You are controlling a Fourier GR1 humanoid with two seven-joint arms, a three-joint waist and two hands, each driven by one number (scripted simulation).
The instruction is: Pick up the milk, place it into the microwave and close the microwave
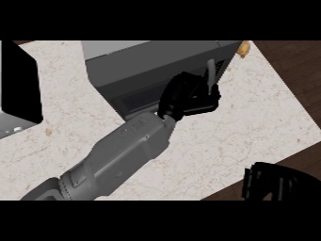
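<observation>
The microwave (156,66) is seen standing on the pale stone counter (260,108), towards the far side, with its dark front turned to the near right. Its door appears shut or all but shut against the body, and the pale handle (210,71) is seen upright near the right end of that front. The left hand (187,96) is laid against the front just beside the handle, its grey forearm stretched up from the near left edge. Its fingers are bent and spread, curled at the handle, and nothing is gripped in them; this is judged to be a pushing pose, by which the door is pressed home.

The milk cannot be seen anywhere on the counter. It is judged to be already inside the microwave, hidden behind the door, though this cannot be confirmed.

The right hand (281,182) is kept low at the near right, off the counter's corner. Its fingers look loosely bent, and nothing is held.

A toaster-like grey appliance (6,89) is placed at the far left, well apart from the work.
</observation>
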